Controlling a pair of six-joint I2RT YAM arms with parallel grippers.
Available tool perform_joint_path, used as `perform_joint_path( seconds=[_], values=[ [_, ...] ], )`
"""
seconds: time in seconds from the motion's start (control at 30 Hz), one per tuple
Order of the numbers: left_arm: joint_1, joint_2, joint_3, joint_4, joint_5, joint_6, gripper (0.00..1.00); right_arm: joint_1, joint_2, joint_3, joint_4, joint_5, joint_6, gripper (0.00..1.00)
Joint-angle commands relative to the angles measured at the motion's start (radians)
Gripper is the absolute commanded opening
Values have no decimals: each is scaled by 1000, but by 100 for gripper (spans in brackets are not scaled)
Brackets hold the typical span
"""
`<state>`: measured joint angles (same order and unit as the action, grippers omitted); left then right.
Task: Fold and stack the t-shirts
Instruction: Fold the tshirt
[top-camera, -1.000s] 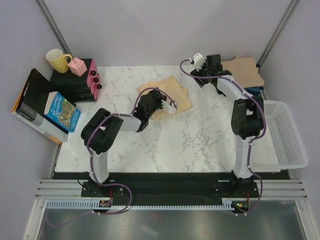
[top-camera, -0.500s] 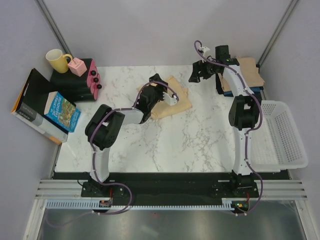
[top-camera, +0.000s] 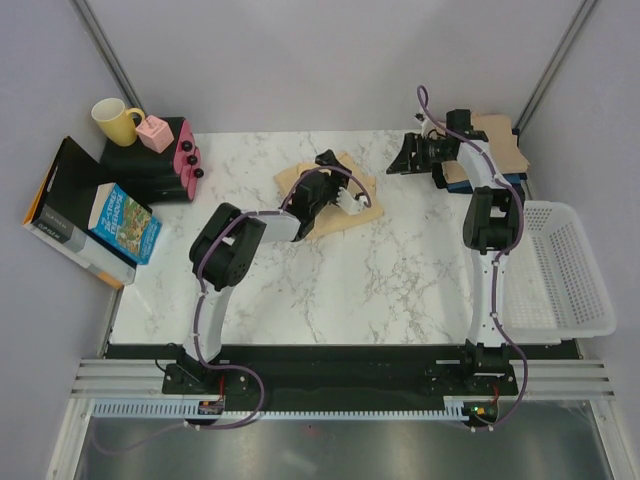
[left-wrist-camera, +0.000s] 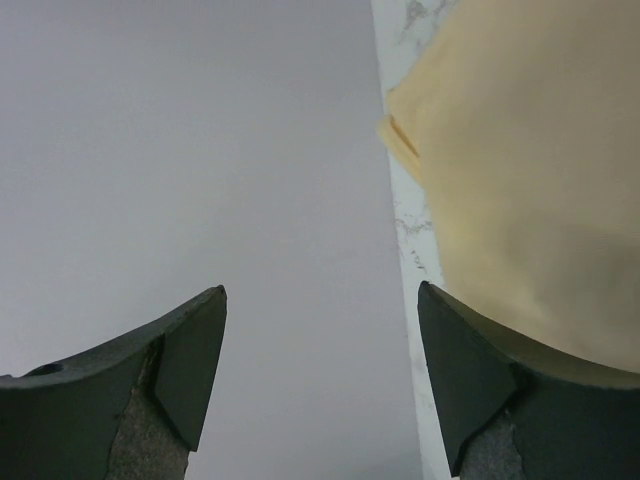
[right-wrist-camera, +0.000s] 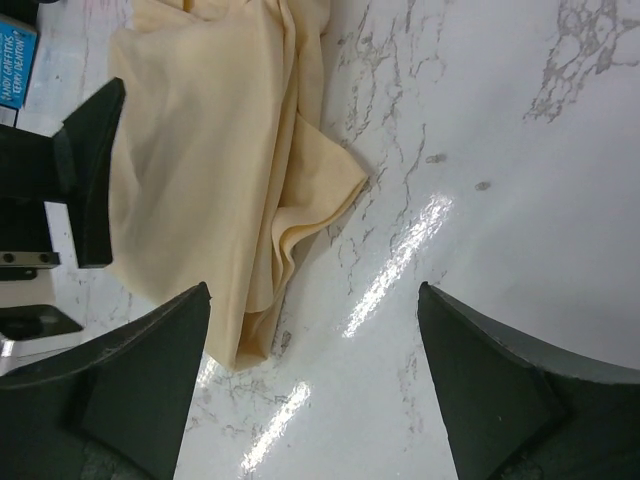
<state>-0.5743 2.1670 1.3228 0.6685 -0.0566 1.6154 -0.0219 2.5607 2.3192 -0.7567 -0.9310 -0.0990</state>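
Note:
A pale yellow-cream t-shirt (top-camera: 352, 215) lies folded on the marble table (top-camera: 300, 290), toward the back middle; it also shows in the wrist views (left-wrist-camera: 530, 180) (right-wrist-camera: 210, 150). My left gripper (top-camera: 338, 178) hovers over it, open and empty (left-wrist-camera: 320, 290), with the shirt beside its right finger. My right gripper (top-camera: 408, 158) stands to the shirt's right, open over bare marble (right-wrist-camera: 312, 290), with nothing between its fingers. A tan-beige t-shirt (top-camera: 497, 140) lies at the back right on a darker pile (top-camera: 505, 181).
A white mesh basket (top-camera: 565, 270) hangs off the table's right edge. At the left stand books (top-camera: 120, 220), a black box (top-camera: 140, 165), pink items (top-camera: 185, 155) and a yellow mug (top-camera: 115, 120). Grey walls close the back.
The left gripper has opened and moved toward the back over the cream shirt. The right gripper has opened wider, and it has moved a little toward the front.

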Motion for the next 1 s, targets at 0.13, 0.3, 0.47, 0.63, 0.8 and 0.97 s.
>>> perform_joint_path(
  seconds=[0.13, 0.3, 0.47, 0.63, 0.8, 0.97],
  values=[
    [-15, 57, -125, 34, -17, -54, 84, -27, -141, -12, 45, 17, -18, 92],
    [19, 14, -291, 54, 146, 59, 81, -26, -172, -23, 45, 27, -18, 92],
    [117, 5, -395, 89, 340, 317, 80, -27, -204, -56, 45, 34, -21, 92],
    [220, 30, -367, 51, 494, 518, 79, -26, -232, -96, 45, 32, -21, 92],
    [251, 71, -248, 126, 500, 470, 80, -26, -247, -119, 43, 37, -28, 91],
    [159, -33, -214, 184, 492, 183, 83, -24, -264, -162, 45, 43, -47, 90]
  ],
)
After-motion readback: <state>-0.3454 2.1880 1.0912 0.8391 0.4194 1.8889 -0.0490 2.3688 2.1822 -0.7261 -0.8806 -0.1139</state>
